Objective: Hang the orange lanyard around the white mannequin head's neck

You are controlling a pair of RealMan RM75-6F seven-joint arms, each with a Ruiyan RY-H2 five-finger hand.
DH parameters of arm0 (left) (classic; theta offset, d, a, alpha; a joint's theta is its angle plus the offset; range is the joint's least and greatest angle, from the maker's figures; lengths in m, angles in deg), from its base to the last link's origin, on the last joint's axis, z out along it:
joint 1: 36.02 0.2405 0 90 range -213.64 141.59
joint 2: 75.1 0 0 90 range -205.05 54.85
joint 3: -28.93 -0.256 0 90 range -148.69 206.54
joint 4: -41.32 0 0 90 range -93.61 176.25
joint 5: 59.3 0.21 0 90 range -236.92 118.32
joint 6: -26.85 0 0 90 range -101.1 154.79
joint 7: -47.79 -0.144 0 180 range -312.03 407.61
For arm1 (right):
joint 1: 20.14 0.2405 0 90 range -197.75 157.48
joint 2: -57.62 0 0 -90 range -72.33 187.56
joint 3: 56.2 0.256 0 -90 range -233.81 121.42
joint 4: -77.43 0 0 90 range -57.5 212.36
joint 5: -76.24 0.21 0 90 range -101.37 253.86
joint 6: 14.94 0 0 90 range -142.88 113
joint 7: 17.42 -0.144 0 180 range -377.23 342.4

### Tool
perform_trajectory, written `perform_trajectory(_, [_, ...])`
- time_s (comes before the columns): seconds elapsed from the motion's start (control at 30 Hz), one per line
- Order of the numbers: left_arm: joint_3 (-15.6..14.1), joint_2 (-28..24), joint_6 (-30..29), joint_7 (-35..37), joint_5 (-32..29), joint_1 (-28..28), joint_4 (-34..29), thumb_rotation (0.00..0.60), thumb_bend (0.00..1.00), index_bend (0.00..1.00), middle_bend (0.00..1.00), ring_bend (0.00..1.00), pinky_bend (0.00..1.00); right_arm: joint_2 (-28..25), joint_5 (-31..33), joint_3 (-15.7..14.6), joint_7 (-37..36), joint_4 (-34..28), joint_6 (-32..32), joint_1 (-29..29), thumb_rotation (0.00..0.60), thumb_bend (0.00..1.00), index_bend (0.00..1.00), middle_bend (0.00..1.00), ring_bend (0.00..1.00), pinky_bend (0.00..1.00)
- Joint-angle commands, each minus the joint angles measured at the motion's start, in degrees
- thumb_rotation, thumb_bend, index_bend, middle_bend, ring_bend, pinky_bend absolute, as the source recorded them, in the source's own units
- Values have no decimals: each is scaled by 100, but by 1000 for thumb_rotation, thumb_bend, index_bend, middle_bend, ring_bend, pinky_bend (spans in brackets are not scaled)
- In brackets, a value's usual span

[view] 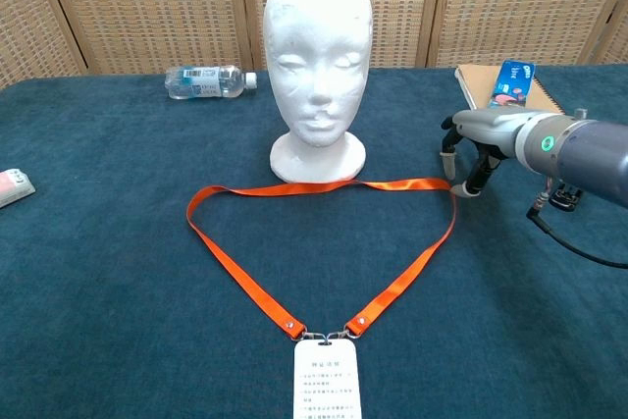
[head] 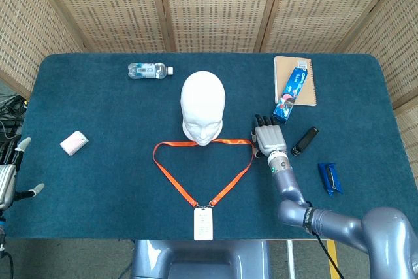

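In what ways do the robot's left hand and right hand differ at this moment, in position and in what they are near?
The right hand is over the table, at the right corner of the orange lanyard, beside the white mannequin head; the left hand is off the table's left edge, far from both. The right hand's fingers point down at the strap; the left hand's fingers are spread in the air. The chest view shows only the right hand. Neither plainly holds anything.

Water bottle (head: 149,70) lying flat, notebook (head: 295,80) under blue package (head: 291,91), pink box (head: 74,143)
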Motion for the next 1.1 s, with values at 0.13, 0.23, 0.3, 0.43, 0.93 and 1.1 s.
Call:
perform_trajectory(0.13, [-1,-2,-8,2,3,0,-2,600,0,0,0,0,0,10,34,103,41,-133,-106,53,600,539,510,0,0,0])
perform_trajectory(0.23, [1,-3,-6,2,-4,-2,-2,600,0,0,0,0,0,89,69,110,97,-80,-126,92,600,539,510,0,0,0])
perform_trajectory(0.3, [3,-7,-3,11,-14,-1,-5,600,0,0,0,0,0,181,123,103,164,11,-136,124,600,539,510,0,0,0])
perform_trajectory(0.43, [6,-19,-3,44,-19,2,-2,600,0,0,0,0,0,362,235,111,247,220,-121,171,600,539,509,0,0,0])
perform_trajectory(0.93, [0,-37,13,125,-16,0,14,600,0,0,0,0,0,634,408,187,585,574,-192,240,600,539,488,0,0,0])
perform_trajectory(1.1, [-11,-40,4,126,6,2,1,600,0,0,0,0,0,633,547,208,706,565,-151,248,600,542,498,0,0,0])
